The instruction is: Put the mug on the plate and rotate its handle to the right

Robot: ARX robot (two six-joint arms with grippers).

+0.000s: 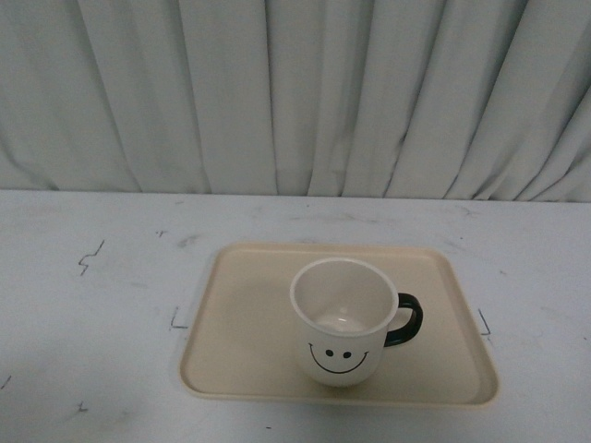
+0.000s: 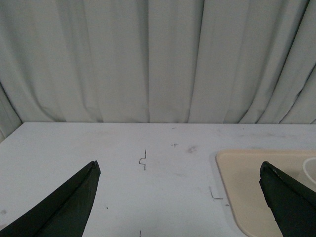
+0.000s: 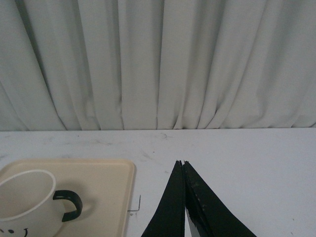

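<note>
While the mug (image 1: pixel 340 323) stands upright and empty on the near part of the plate (image 1: pixel 240 323), its smiley faces the camera and the handle (image 1: pixel 406 319) points right. Beside the plate on the white counter (image 1: pixel 92 305), the left gripper (image 2: pixel 180 197) is spread wide and the right gripper (image 3: pixel 183 197) is pressed closed on nothing, with grey curtains (image 1: pixel 295 92) behind.

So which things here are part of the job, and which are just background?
Job: mug, upright on the plate; its handle, pointing right.

Background: table, curtain, pen marks on the table.
</note>
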